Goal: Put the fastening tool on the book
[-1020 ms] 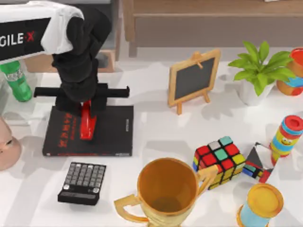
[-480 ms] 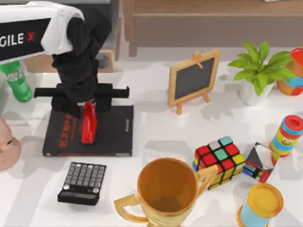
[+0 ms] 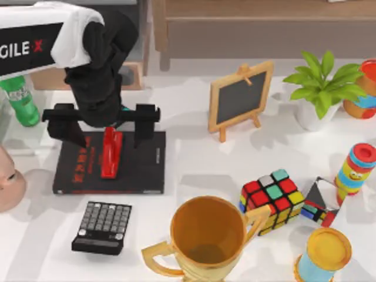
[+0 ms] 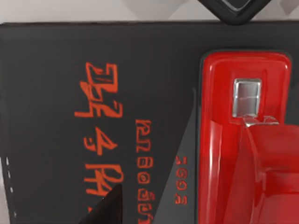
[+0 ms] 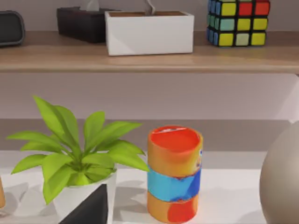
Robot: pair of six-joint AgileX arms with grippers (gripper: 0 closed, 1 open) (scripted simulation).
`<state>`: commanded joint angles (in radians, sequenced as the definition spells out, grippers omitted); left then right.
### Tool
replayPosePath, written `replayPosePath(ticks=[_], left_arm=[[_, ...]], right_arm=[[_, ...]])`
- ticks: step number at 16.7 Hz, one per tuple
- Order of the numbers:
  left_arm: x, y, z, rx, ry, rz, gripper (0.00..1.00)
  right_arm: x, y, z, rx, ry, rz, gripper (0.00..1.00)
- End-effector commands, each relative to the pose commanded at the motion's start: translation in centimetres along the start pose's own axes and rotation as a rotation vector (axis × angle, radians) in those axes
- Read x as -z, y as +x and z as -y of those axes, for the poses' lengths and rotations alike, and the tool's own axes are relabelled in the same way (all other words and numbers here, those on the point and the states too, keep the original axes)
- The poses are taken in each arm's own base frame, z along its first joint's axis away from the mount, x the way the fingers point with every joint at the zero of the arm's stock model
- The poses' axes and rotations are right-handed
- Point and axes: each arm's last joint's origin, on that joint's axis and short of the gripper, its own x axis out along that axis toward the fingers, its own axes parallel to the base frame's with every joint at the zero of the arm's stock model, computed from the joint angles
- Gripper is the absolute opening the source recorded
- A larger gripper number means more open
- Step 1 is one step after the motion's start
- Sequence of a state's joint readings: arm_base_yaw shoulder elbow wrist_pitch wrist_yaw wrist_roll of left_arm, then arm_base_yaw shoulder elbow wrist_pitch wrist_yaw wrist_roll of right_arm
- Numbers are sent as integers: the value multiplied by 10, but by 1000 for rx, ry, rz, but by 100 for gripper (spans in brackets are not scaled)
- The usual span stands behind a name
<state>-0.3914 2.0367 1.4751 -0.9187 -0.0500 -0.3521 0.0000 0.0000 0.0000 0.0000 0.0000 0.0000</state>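
Note:
The fastening tool (image 3: 110,153), a narrow bright red stapler, lies flat on the book (image 3: 138,167), a large black one with red lettering along its left edge. My left gripper (image 3: 108,130) hangs open just above the stapler's far end, one finger on each side and neither touching it. In the left wrist view the stapler (image 4: 247,140) rests on the book's cover (image 4: 56,70) beside the red lettering. My right gripper (image 5: 88,210) is parked at the table's right, facing the potted plant.
A black calculator (image 3: 103,227) lies in front of the book and a gold trophy cup (image 3: 205,238) to its right. A small chalkboard (image 3: 239,98), a colour cube (image 3: 272,200), a potted plant (image 3: 320,88), coloured cans and a green bottle (image 3: 20,100) stand around.
My left gripper's fingers have spread wide apart and let go of the stapler, which now lies on the book. The gripper has also lifted slightly.

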Motion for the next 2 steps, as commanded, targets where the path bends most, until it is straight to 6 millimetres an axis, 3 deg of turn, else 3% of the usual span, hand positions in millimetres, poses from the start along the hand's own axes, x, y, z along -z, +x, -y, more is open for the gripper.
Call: replayPosePath(ticks=[2], left_arm=[[0, 0, 0, 0, 0, 0, 100]], right_arm=[[0, 0, 0, 0, 0, 0, 100]])
